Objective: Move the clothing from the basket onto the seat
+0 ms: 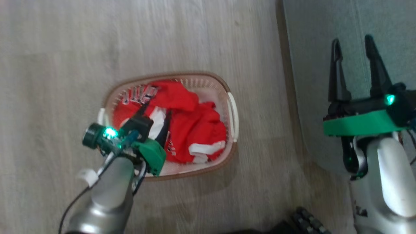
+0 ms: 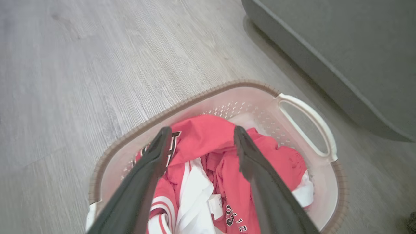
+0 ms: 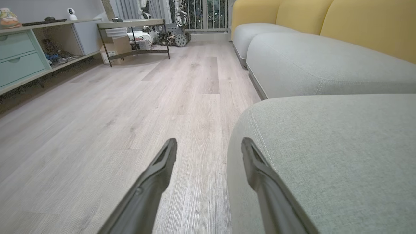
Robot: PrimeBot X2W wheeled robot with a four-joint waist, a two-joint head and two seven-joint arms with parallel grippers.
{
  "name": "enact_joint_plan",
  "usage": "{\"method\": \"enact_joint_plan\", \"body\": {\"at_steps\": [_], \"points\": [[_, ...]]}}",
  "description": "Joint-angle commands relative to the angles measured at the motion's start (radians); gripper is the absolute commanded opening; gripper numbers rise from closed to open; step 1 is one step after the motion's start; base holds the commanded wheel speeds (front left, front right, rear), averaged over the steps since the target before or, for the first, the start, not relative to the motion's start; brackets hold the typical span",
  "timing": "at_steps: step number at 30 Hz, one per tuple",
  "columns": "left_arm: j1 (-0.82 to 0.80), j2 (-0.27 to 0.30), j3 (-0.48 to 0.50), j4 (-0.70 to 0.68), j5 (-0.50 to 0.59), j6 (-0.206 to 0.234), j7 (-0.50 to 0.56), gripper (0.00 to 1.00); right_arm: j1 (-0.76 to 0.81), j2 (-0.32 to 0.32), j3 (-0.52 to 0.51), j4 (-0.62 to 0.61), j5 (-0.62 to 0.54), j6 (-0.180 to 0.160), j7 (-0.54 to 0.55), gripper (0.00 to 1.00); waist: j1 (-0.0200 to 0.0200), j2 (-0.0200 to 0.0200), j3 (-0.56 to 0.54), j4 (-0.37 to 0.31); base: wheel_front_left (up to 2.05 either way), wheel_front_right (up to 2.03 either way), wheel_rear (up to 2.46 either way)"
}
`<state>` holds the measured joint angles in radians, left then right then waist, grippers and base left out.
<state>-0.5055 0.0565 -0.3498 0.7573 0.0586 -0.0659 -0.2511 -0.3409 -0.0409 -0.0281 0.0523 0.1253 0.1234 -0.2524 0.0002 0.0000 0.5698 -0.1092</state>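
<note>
Your seat (image 3: 341,156) is the biggest thing here. It lies under and to the right of the right claw (image 3: 209,143), which hangs over the cushion's near edge with its fingers spread wide and nothing between them. I judge it is parked there to leave the other arm room.

The basket (image 1: 195,75) stands on the floor (image 1: 65,48), directly below the left claw (image 2: 202,131) and just beside the seat. That probably keeps the carry short.

The clothing (image 1: 191,126) lies heaped inside the basket, and none of it is on the seat. The left claw points down into the heap with its fingers apart, straddling a red fold beside the white trim, so it looks set for a first pinch. It grips nothing. You cannot tell whether its tips touch the fabric or hang just above it.
</note>
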Motion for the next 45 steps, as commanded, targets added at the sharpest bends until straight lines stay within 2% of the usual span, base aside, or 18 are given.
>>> {"method": "enact_joint_plan", "body": {"at_steps": [1,7,13,18,27,28,29,30,38,45], "points": [[-0.020,0.022,0.017,0.006,0.010,-0.006,-0.011,1.00,-0.008,-0.009,0.025,-0.037,0.010,0.007,-0.009,1.00,-0.0002,0.0000,0.072,-0.051,0.00,0.00,0.00],[-0.131,0.039,-0.024,0.166,0.034,-0.023,-0.011,1.00,-0.042,-0.009,0.038,-0.050,0.034,0.007,-0.009,1.00,-0.0002,0.0000,0.148,-0.087,0.00,0.00,0.00],[-0.231,0.063,-0.050,0.309,0.066,0.003,-0.008,1.00,-0.073,-0.009,0.052,-0.061,0.056,0.007,-0.009,1.00,-0.0002,0.0000,0.205,-0.115,0.00,0.00,0.00],[-0.295,0.081,-0.043,0.383,0.063,0.045,-0.008,1.00,-0.092,-0.009,0.060,-0.074,0.072,0.007,-0.009,1.00,-0.0002,0.0000,0.240,-0.132,0.00,0.00,0.00],[-0.358,0.093,-0.043,0.444,0.045,0.047,-0.008,1.00,-0.108,-0.009,0.061,-0.083,0.085,0.007,-0.009,1.00,-0.0002,0.0000,0.273,-0.145,0.00,0.00,0.00],[-0.363,0.089,-0.044,0.443,0.041,0.044,-0.008,0.49,-0.108,-0.009,0.059,-0.083,0.084,0.007,-0.009,1.00,-0.0002,0.0000,0.274,-0.144,0.00,0.00,0.00],[-0.366,0.086,-0.046,0.439,0.039,0.042,-0.009,0.30,-0.108,-0.009,0.057,-0.082,0.084,0.007,-0.009,1.00,-0.0002,0.0000,0.273,-0.142,0.00,0.00,0.00],[-0.368,0.083,-0.049,0.435,0.037,0.039,-0.009,0.00,-0.107,-0.009,0.056,-0.080,0.083,0.007,-0.009,1.00,-0.0002,0.0000,0.271,-0.139,0.00,0.00,0.00],[-0.321,0.063,-0.062,0.347,0.004,0.018,-0.010,0.00,-0.109,-0.009,0.062,-0.057,0.075,0.007,-0.009,1.00,-0.0002,0.0000,0.214,-0.106,0.00,0.00,0.00],[-0.240,0.045,-0.064,0.239,-0.044,-0.001,-0.011,0.00,-0.083,-0.009,0.051,-0.016,0.047,0.007,-0.009,1.00,-0.0002,0.0000,0.097,-0.063,0.00,0.00,0.00]]}}
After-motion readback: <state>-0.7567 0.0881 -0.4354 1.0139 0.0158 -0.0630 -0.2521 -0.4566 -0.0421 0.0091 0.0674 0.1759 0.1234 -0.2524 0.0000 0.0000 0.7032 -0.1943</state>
